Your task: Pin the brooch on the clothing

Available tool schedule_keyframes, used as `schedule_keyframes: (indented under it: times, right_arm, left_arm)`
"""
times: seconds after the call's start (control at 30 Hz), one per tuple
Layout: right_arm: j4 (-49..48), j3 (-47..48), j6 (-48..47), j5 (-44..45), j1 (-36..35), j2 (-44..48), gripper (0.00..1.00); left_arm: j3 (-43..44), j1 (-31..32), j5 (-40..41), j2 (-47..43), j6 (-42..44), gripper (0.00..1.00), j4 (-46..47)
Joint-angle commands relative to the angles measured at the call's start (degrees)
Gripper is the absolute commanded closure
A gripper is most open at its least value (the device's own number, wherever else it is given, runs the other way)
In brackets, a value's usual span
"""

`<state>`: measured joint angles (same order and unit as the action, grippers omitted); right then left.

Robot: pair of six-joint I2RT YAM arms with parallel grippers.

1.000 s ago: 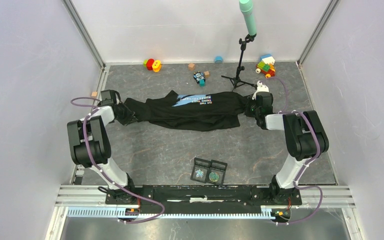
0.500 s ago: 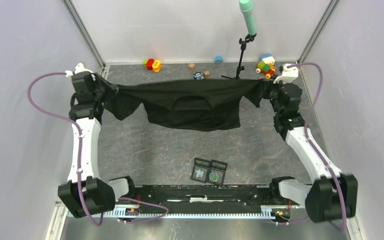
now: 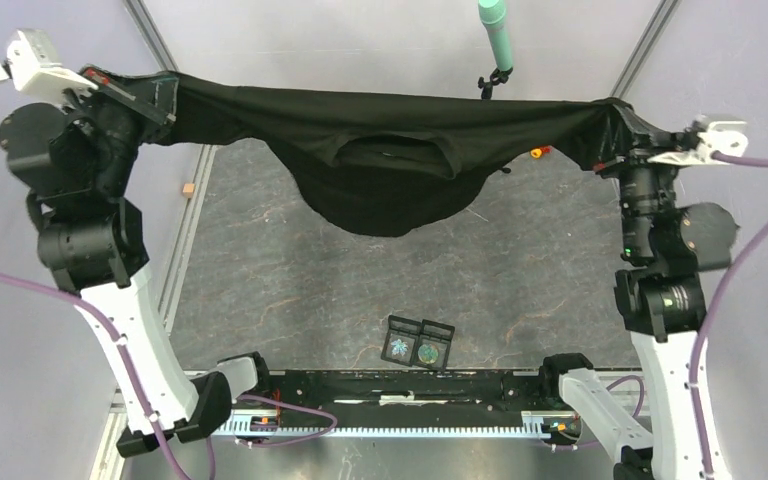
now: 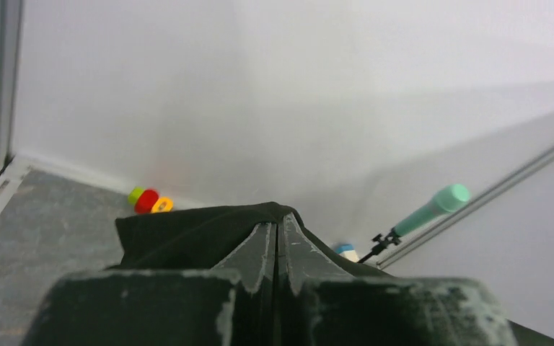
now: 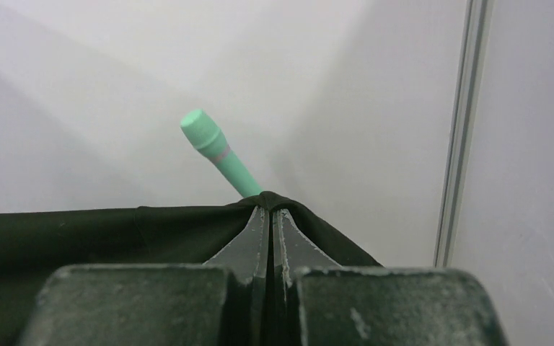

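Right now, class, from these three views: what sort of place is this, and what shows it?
Most likely a robot lab test cell: plain white panel walls in metal framing, a left arm and right arm bolted to a rail, and a green microphone on a stand.

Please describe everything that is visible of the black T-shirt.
The black T-shirt is soft, thin-looking cloth, stretched wide in the air. The left claw and the right claw are each shut on one end of it. Its middle sags towards the table; the neck opening shows from above. No print is visible.
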<state>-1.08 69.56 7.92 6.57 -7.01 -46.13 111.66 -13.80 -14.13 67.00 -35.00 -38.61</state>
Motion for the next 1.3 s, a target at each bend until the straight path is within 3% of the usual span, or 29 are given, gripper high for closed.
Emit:
schedule_keyframes:
  times: [0.0, 0.33, 0.6, 0.73, 0.87, 1.0, 1.13, 1.2, 1.27]
  right_arm:
    - [3.9, 5.3, -1.9, 0.3, 0.4, 2.2, 1.0]
    - [3.1, 3.3, -1.7, 2.0, 0.4, 0.6, 1.0]
    - [-6.2, -2.9, 0.7, 1.4, 0.4, -7.7, 1.0]
    - [-10.2, 0.5, 2.0, -1.0, 0.4, -16.2, 1.0]
    - [-11.8, 8.5, 2.6, -4.3, 0.4, -23.7, 1.0]
    - [-12.1, 16.5, 2.3, -5.1, 0.5, -26.7, 1.0]
    - [-12.5, 15.2, 1.8, -5.8, 0.4, -24.5, 1.0]
    - [-12.9, 9.5, 1.7, -6.0, 0.5, -21.2, 1.0]
    - [-13.5, -1.2, 2.1, -4.6, 0.4, -16.2, 1.0]
  left_arm:
    - [8.9, -0.7, -4.3, 1.7, -0.3, 0.98, -4.4]
    - [5.9, -0.6, -9.9, 6.6, -1.5, 0.98, -2.0]
    - [4.5, -0.6, -10.7, 16.2, 1.5, 0.98, 0.1]
    - [10.9, -0.6, -12.8, 23.7, 1.9, 0.98, 0.6]
    - [24.1, -0.6, -14.7, 30.9, 0.9, 0.98, -0.4]
    - [32.7, -0.7, -15.9, 34.3, -1.4, 0.98, 1.0]
    - [28.3, -0.7, -17.1, 31.5, -1.8, 0.98, 4.3]
    - [21.9, -0.7, -17.1, 27.9, -0.8, 0.98, 5.6]
    - [10.1, -0.5, -17.1, 21.4, 0.6, 0.98, 6.9]
